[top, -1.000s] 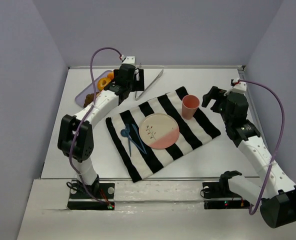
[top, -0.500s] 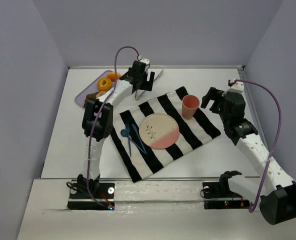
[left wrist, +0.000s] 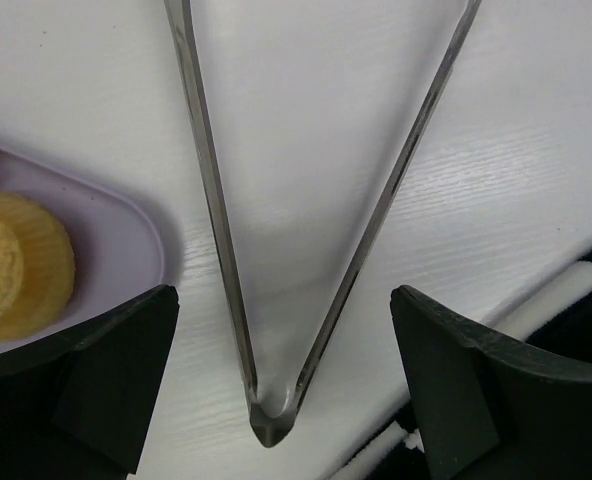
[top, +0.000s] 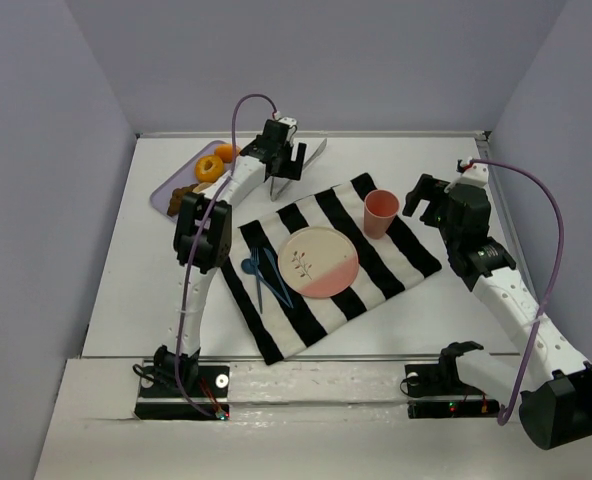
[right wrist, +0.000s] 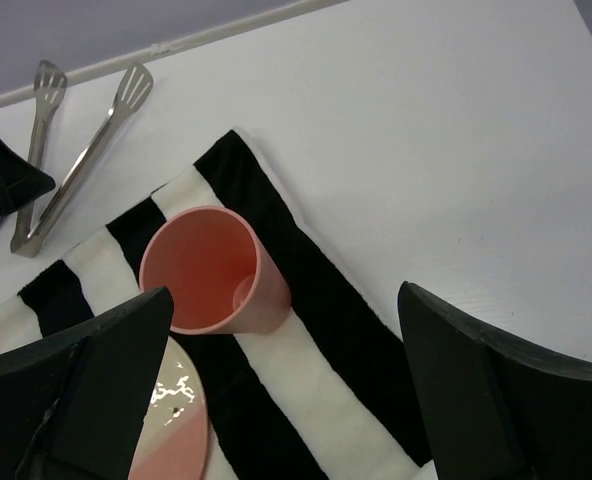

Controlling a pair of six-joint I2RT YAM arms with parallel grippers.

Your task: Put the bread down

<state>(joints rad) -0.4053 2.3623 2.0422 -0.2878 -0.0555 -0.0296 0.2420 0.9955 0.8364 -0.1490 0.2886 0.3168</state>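
Observation:
My left gripper (top: 281, 172) is open and empty, low over the table at the back, its jaws astride the hinge end of metal tongs (left wrist: 276, 400). A pale golden round bread piece (left wrist: 16, 265) lies on the lavender tray (left wrist: 126, 250) at the left of the left wrist view; I cannot tell if it has a hole. In the top view the tray (top: 166, 190) holds an orange glazed donut (top: 209, 167) and brown pieces. The pink-and-cream plate (top: 319, 262) lies bare on the striped cloth (top: 396, 255). My right gripper (top: 426, 200) is open and empty beside the pink cup (right wrist: 211, 272).
The tongs (top: 301, 160) lie just past the cloth's far corner. Blue utensils (top: 261, 275) lie on the cloth left of the plate. The pink cup (top: 380, 212) stands upright at the cloth's right. Walls close the table at the back and sides.
My left arm came down toward the tongs, then held still. The right arm barely moved.

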